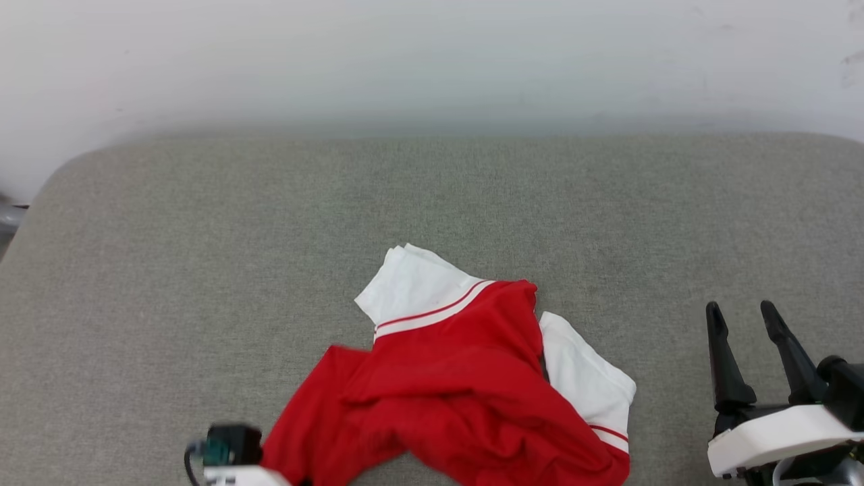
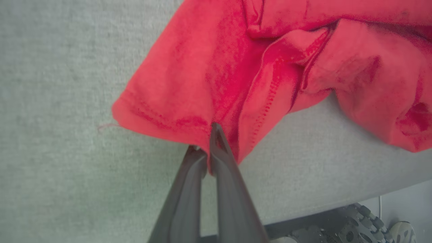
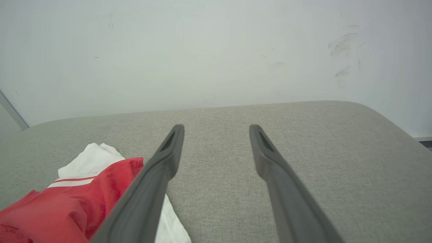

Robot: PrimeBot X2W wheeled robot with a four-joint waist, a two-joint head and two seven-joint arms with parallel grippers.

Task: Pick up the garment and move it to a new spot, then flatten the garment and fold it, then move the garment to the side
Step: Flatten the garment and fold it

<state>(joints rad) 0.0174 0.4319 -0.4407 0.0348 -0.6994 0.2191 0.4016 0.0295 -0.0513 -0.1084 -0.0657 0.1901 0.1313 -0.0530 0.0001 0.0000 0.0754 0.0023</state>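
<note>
One grip: left gripper [image 2: 204,138] pinches shirt [image 1: 459,378] hem.
Right gripper [image 1: 741,309]: gapes empty, right of shirt.
Shirt: crumpled, stretching away from held hem.
Nearer arm: left.

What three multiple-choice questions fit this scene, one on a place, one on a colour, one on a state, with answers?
1. Where does the shirt lie on the grey cushion? A) by its near edge B) at its far left corner C) at its far right corner
2. What colour are the shirt's sleeves? A) black B) white C) blue
3. How is the left gripper? A) open above the shirt B) open on bare cushion C) shut on the shirt
Answers: 1 A, the cushion's front edge shows right beside it; 2 B, both sleeves show white; 3 C, it pinches red cloth.
</note>
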